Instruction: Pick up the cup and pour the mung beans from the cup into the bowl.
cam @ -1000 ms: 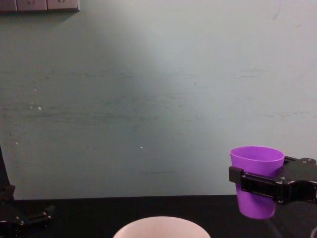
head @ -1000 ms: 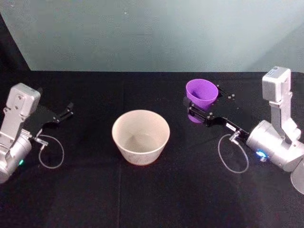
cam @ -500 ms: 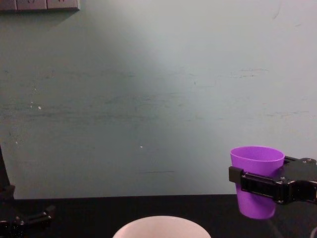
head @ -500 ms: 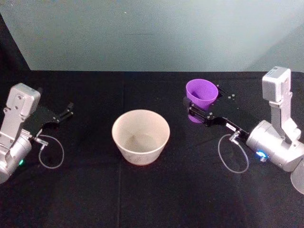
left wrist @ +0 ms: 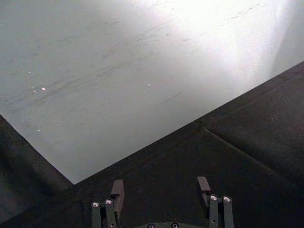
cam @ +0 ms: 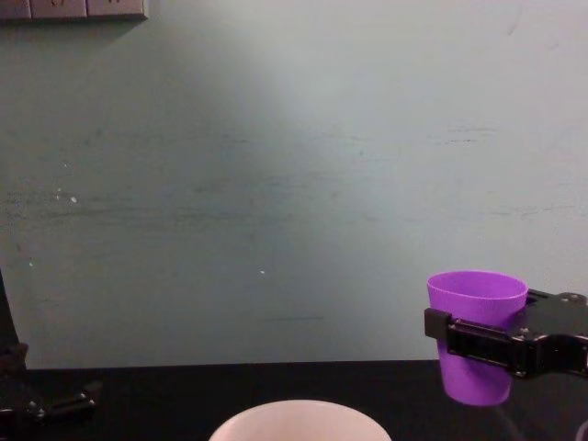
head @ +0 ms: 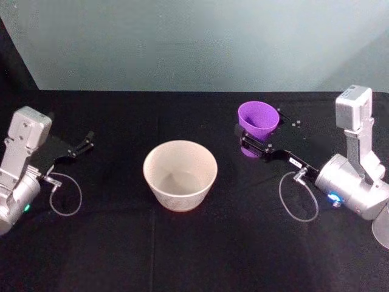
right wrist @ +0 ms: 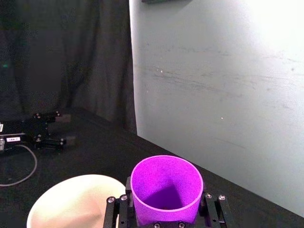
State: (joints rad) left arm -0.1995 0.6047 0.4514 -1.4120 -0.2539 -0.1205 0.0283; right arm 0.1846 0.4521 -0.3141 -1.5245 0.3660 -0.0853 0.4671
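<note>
Black surface [head: 182,255] ahead: my right gripper [head: 252,141] clamps the cup [head: 258,118] upright, right of the bowl [head: 180,194], presumably so no mung beans spill; left gripper [left wrist: 161,190] sits open, far left.

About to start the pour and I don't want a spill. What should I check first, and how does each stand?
1. Right claw shut on the cup: ok.
2. Cup upright: ok.
3. Cup above the bowl: not ok, it is off to the bowl's right.
4. Bowl upright, mouth unobstructed: ok.
5. Mung beans in cup: cannot tell.
6. Left claw open, parked at left, away from bowl: ok.
</note>
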